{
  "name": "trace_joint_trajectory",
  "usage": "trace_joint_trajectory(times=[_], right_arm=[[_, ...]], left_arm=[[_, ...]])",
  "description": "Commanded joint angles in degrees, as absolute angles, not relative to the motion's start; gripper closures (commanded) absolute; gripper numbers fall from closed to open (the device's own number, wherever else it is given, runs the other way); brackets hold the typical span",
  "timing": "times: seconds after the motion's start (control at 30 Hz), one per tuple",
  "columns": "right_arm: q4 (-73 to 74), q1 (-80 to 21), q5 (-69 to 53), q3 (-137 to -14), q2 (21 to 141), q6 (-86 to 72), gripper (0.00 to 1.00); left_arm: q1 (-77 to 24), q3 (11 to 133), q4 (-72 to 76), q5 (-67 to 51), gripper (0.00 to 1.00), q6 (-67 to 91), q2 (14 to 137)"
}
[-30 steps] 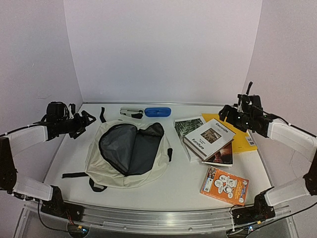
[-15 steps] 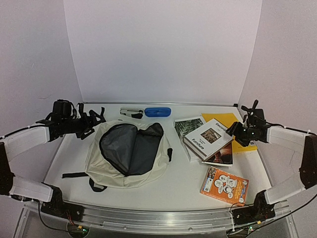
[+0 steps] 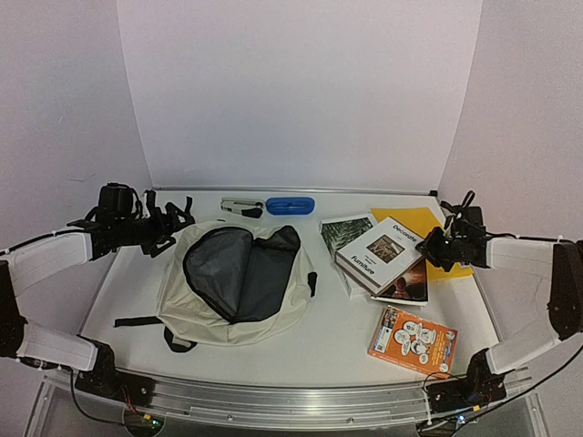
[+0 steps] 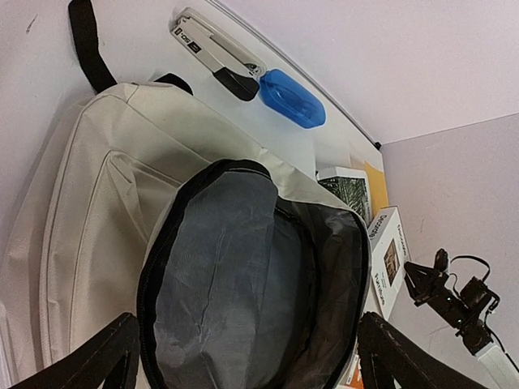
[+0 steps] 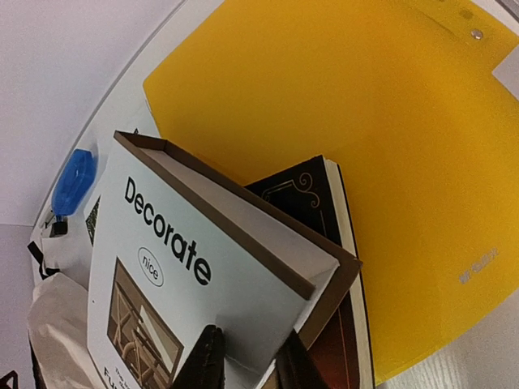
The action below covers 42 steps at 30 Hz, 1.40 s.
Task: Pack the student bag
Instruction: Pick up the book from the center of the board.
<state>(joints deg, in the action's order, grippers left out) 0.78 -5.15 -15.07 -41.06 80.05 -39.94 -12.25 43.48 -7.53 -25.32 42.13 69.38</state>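
Zero items were packed: we saw the student bag point(image 3: 196, 300) lying unzipped and empty left of centre, left gripper point(image 3: 175, 221) spread wide by its rim, right gripper point(image 5: 251, 356) pinching a corner of the Decorate book point(image 5: 203, 267).

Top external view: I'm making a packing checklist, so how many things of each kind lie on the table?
Student bag: 1
Books: 4 (Decorate book, dark book beneath it, green-patterned book, orange book)
Yellow folder: 1
Stapler: 1
Blue case: 1
Total: 8
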Motion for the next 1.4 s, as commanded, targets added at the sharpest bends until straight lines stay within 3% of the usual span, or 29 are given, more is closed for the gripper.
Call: trace_joint_trajectory(times=[0.0, 0.17, 0.57, 0.83, 1.1, 1.37], right_arm=[[-3.49, -4.99, -16.40, -39.77, 80.40, -42.68, 0.85], [-6.87, -4.99, -19.16, -37.68, 77.15, -49.69, 1.00], [-15.87, -5.00, -27.73, -40.44, 67.74, -63.01, 1.00], [-23.26, -7.46, -28.30, -45.84, 67.39, -69.60, 1.00], [-36.52, -19.06, -21.13, -51.83, 71.99, -74.58, 1.00], [-47.40, -24.93, -21.10, -55.24, 80.36, -78.60, 1.00]], left_arm=[[-12.67, 46.23, -7.52, -24.91, 0.07, 42.73, 67.77], [-13.14, 47.14, -11.09, -20.90, 0.07, 41.15, 65.93], [-20.30, 52.39, -13.17, -13.98, 0.08, 38.90, 64.18], [-32.02, 56.50, -1.25, -13.14, 0.07, 42.49, 68.66], [-42.33, 63.37, 14.38, -12.97, 0.05, 42.72, 79.44], [-44.16, 62.43, 23.26, -13.01, 0.01, 44.02, 81.30]])
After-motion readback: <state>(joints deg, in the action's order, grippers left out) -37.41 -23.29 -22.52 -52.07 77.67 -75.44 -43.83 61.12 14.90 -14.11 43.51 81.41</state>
